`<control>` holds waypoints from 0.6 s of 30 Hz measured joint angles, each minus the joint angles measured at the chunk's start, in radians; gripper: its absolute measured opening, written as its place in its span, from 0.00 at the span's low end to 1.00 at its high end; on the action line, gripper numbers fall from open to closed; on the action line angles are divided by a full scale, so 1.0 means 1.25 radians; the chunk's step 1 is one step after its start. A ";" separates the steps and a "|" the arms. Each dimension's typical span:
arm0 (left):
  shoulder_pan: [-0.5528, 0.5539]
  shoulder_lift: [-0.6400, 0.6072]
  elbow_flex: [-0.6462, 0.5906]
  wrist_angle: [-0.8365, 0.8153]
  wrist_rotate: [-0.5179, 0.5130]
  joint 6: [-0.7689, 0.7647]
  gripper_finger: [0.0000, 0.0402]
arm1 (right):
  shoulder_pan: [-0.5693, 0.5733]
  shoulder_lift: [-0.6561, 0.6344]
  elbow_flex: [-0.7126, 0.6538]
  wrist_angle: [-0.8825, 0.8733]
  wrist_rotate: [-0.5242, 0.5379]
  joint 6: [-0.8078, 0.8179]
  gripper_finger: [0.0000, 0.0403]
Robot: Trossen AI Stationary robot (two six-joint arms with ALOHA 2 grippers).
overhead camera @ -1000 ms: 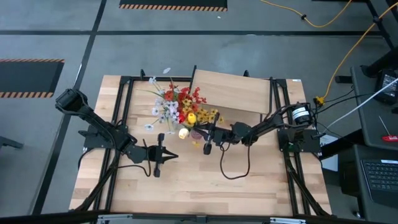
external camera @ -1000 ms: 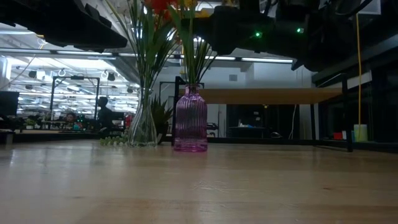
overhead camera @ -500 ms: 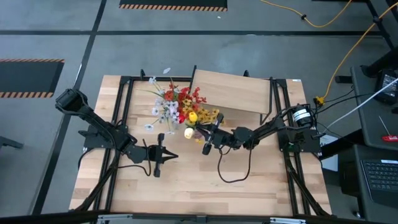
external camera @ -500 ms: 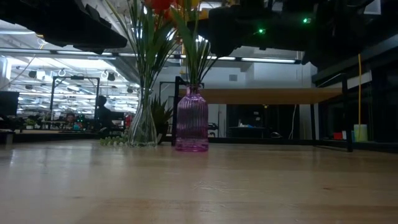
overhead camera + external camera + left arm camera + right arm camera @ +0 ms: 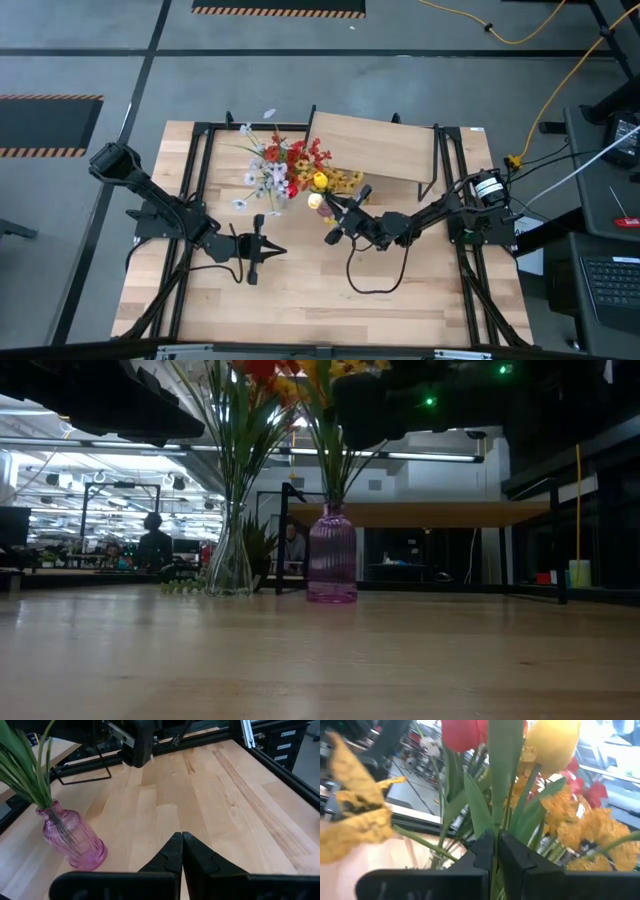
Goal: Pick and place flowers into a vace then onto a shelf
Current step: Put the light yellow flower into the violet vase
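Observation:
A ribbed pink vase [image 5: 332,555] [image 5: 75,840] stands upright on the tabletop and holds flowers [image 5: 325,188] with green stems and red, yellow and orange blossoms. My right gripper [image 5: 333,213] [image 5: 496,842] is shut on those stems above the vase's neck. Left of it, a clear glass vase [image 5: 230,560] carries a second bouquet [image 5: 272,165]. The shelf [image 5: 375,145] [image 5: 430,514] stands behind, at the table's far edge. My left gripper [image 5: 268,250] [image 5: 181,837] hangs shut over bare table, near and left of the pink vase. My right gripper pinches the flowers' green stems and leaves [image 5: 492,815] between its two fingers, above the neck of the pink vase. It reaches in from the table's right, lying across the stems. The stems [image 5: 330,470] stand upright, lower ends in the vase, whose base shows at table level.
Black frame rails [image 5: 195,200] run along the table's left and right sides. A cable [image 5: 370,285] loops on the wood near the right arm. Bare tabletop [image 5: 320,310] lies toward the near edge. People and desks show in the room beyond.
My right gripper has carried the held stems toward the table's right and slightly toward the far edge, tipping a little. The pink vase has shifted right with them, staying upright, away from the clear vase. The left arm has kept still.

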 joint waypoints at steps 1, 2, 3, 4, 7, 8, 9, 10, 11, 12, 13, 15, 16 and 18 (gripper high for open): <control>0.000 0.000 0.000 0.000 0.000 0.000 0.01 | 0.002 0.000 0.000 0.000 0.009 0.000 0.06; 0.000 0.000 0.000 0.000 0.000 0.000 0.01 | 0.003 0.000 0.000 0.000 0.011 0.000 0.06; 0.000 0.000 0.000 0.000 0.000 0.000 0.01 | 0.003 0.000 0.000 0.000 0.011 0.000 0.06; 0.000 0.000 0.000 0.000 0.000 0.000 0.01 | 0.003 0.000 0.000 0.000 0.011 0.000 0.06; 0.000 0.000 0.000 0.000 0.000 0.000 0.00 | 0.003 0.000 0.000 0.000 0.012 0.000 0.06; 0.000 0.000 0.000 0.000 0.000 0.000 0.00 | 0.003 0.000 0.000 0.000 0.013 0.000 0.06; 0.000 0.000 0.000 0.000 0.000 0.000 0.00 | 0.003 0.000 0.000 0.000 0.013 0.001 0.04; 0.000 0.000 0.000 0.000 0.000 0.000 0.00 | 0.003 0.000 0.000 0.000 0.013 0.001 0.02; 0.000 0.000 0.000 0.000 0.000 0.000 0.01 | 0.003 0.000 0.000 -0.003 0.013 0.001 0.02; 0.000 0.000 0.000 0.000 0.000 0.000 0.01 | 0.003 0.000 0.000 -0.007 0.013 0.001 0.02; 0.000 0.000 0.000 0.000 0.000 0.000 0.01 | 0.003 0.000 0.000 -0.011 0.013 0.002 0.02; 0.000 0.000 0.000 0.000 0.000 -0.001 0.01 | 0.004 0.000 0.000 -0.017 0.028 0.003 0.01; 0.000 0.000 0.000 0.001 0.000 -0.001 0.01 | 0.004 0.000 0.000 -0.023 0.041 0.003 0.01; 0.000 0.000 0.000 0.000 0.002 -0.001 0.01 | 0.003 0.000 0.000 -0.035 0.064 0.004 0.01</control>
